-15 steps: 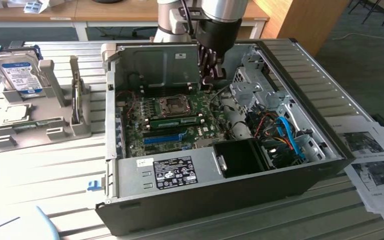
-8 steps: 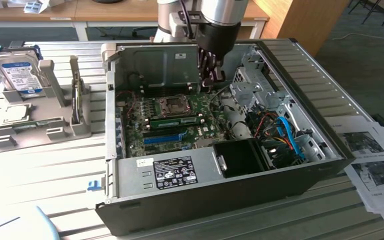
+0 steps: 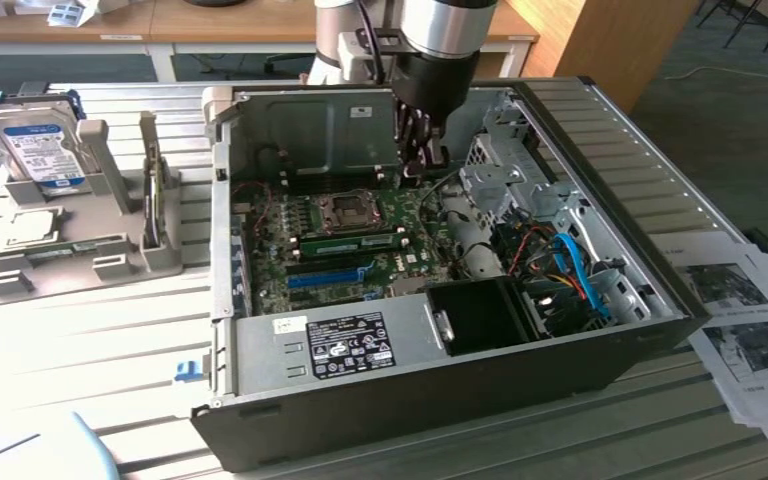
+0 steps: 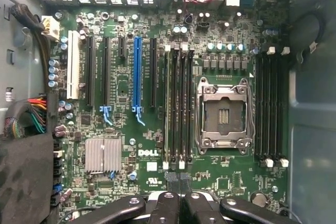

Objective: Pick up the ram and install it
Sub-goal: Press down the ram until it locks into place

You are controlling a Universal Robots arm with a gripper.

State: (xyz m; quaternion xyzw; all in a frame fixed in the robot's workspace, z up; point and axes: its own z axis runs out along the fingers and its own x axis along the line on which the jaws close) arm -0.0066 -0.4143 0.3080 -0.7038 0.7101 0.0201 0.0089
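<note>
A thin green ram [image 3: 351,242] stands on edge in the memory slots [image 4: 178,103] of the motherboard, between the CPU socket [image 3: 351,208] and the bright blue long slot [image 3: 324,277]. My gripper [image 3: 418,165] hangs inside the open computer case [image 3: 398,400], above the board and behind the socket in the exterior view. Its fingers are shut with nothing showing between them. In the wrist view the gripper [image 4: 178,184] sits at the end of the memory slots, beside the CPU socket [image 4: 220,114]. The ram is edge-on there and hard to tell from the slots.
A grey rack [image 3: 64,265] at the exterior view's left holds a silver hard drive with a blue label [image 3: 40,148] and a thin greenish strip [image 3: 64,250]. Printed papers [image 3: 744,320] lie to the right of the case. Cables [image 3: 571,270] crowd the case's right side.
</note>
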